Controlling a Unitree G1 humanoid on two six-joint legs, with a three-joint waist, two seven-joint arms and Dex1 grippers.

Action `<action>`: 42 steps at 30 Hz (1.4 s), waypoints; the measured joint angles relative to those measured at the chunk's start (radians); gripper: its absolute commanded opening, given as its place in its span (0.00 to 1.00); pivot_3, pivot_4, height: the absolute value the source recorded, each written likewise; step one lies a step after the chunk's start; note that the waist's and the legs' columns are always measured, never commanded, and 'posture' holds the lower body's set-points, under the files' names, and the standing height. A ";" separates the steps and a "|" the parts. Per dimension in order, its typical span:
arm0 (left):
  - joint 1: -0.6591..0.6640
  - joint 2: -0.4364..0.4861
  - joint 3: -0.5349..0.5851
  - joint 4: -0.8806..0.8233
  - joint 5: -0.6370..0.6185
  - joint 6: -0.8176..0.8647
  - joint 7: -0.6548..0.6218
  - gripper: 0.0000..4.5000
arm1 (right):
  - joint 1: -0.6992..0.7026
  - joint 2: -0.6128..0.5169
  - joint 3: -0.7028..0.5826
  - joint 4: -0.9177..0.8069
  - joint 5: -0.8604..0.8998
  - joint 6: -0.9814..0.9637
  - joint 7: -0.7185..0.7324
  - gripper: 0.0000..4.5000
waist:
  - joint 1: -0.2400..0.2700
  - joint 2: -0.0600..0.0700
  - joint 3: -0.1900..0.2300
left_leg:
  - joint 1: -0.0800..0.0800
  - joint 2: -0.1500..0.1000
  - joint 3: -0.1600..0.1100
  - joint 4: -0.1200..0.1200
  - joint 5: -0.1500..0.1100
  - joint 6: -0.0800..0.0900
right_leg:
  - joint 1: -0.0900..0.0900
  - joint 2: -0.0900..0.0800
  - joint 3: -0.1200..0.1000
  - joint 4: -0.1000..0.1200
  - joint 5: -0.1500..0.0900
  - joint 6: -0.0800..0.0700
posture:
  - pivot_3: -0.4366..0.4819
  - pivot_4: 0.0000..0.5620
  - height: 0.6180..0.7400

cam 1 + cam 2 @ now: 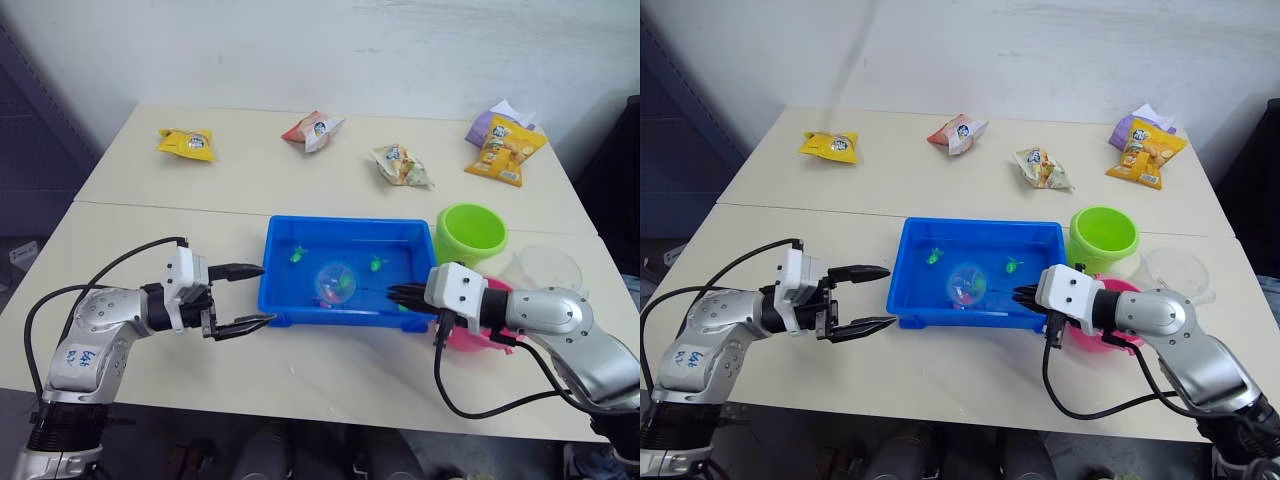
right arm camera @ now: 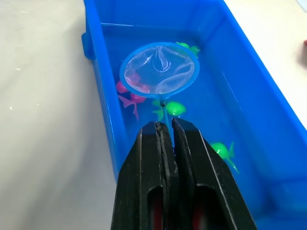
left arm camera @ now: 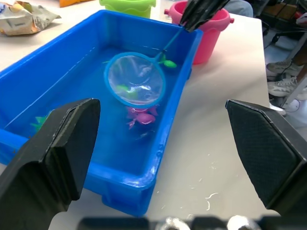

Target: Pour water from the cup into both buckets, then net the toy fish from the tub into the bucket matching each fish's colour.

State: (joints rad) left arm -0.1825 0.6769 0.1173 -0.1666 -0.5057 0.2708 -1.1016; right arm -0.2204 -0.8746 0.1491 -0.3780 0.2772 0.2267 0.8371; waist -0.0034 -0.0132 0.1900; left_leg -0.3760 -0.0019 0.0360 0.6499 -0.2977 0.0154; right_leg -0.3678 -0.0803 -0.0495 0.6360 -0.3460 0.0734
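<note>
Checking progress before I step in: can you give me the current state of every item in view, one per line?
Left gripper: open, empty, beside the tub.
Right gripper: shut on the net handle.
Net: hoop lowered in the tub, over a pink fish.
Tub: holds water and fish.
Pink fish: in the tub, by the hoop.
Green fish: several, in the tub.
Green bucket: upright.
Pink bucket: upright.
Cup: upright.
Snack bags: lying at the table's far side.

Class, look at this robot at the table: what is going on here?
The right gripper holds the net by its stick, with the hoop down in the blue tub over a pink fish; green fish float nearby. The left gripper waits open beside the tub. The green bucket and pink bucket stand past the tub.
</note>
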 measured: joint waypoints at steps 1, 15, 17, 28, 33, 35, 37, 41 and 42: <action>0.000 0.000 0.000 -0.014 0.000 0.004 0.007 1.00 | -0.008 0.004 0.000 0.007 -0.006 0.001 0.003 0.00 | 0.000 0.000 0.000 | 0.000 0.000 0.000 0.000 0.000 0.000 | 0.000 0.000 0.000 0.000 0.000 0.000 | 0.48 0.27 1.00; -0.006 -0.005 0.000 -0.017 -0.001 0.025 0.028 1.00 | -0.049 0.025 0.021 0.033 -0.132 -0.019 0.063 0.00 | 0.000 0.000 0.000 | 0.000 0.000 0.000 0.000 0.000 0.000 | 0.000 0.000 0.000 0.000 0.000 0.000 | 0.48 0.27 1.00; -0.008 -0.007 -0.001 -0.017 -0.001 0.025 0.029 1.00 | -0.049 0.025 0.031 0.054 -0.181 -0.054 0.053 0.00 | -0.001 0.000 0.000 | 0.000 0.000 0.000 0.000 0.000 0.000 | 0.000 0.000 0.000 0.000 0.000 0.000 | 0.48 0.27 1.00; -0.040 -0.017 -0.013 -0.002 -0.001 0.025 0.026 1.00 | -0.067 0.031 -0.063 0.226 -0.283 -0.155 -0.020 0.00 | -0.001 0.000 0.000 | 0.000 0.000 0.001 0.000 0.001 -0.001 | 0.000 0.001 0.000 0.001 0.000 0.000 | 0.48 0.27 1.00; -0.040 -0.027 -0.019 0.016 -0.001 0.025 0.025 1.00 | -0.049 0.053 -0.122 0.221 -0.239 -0.112 -0.023 0.00 | 0.000 0.000 0.000 | 0.000 0.000 0.001 0.000 0.001 -0.001 | 0.000 0.001 0.000 0.001 0.000 0.000 | 0.48 0.27 1.00; -0.040 -0.027 -0.019 0.017 -0.001 0.024 0.024 1.00 | -0.039 0.043 -0.134 0.221 -0.249 -0.113 -0.025 0.00 | 0.000 0.000 0.000 | 0.000 0.000 0.001 0.000 0.001 -0.001 | 0.000 0.001 0.000 0.001 0.000 0.000 | 0.48 0.27 1.00; -0.040 -0.027 -0.019 0.018 -0.001 0.024 0.023 1.00 | -0.039 0.043 -0.149 0.220 -0.250 -0.116 -0.026 0.00 | 0.000 0.000 0.000 | 0.000 0.000 0.001 0.000 0.001 -0.001 | 0.000 0.001 0.000 0.001 0.000 0.000 | 0.48 0.27 1.00; -0.040 -0.029 -0.019 0.018 -0.001 0.022 0.023 1.00 | -0.055 0.023 -0.133 0.219 -0.311 -0.152 -0.029 0.00 | -0.004 0.000 0.000 | 0.000 0.000 0.001 0.000 0.001 -0.001 | -0.001 0.001 0.001 0.002 0.000 0.000 | 0.48 0.27 1.00; -0.040 -0.030 -0.020 0.018 -0.001 0.022 0.023 1.00 | -0.065 0.023 -0.121 0.217 -0.332 -0.162 -0.039 0.00 | -0.005 0.000 0.000 | 0.000 0.000 0.001 0.000 0.001 -0.001 | -0.001 0.001 0.001 0.002 0.000 0.000 | 0.48 0.27 1.00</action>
State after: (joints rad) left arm -0.2229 0.6465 0.0977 -0.1482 -0.5062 0.2924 -1.0790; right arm -0.2851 -0.8518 0.0278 -0.1610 -0.0551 0.0648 0.7986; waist -0.0083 -0.0131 0.1900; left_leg -0.3758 -0.0019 0.0371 0.6497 -0.2970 0.0141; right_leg -0.3689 -0.0795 -0.0489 0.6378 -0.3460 0.0734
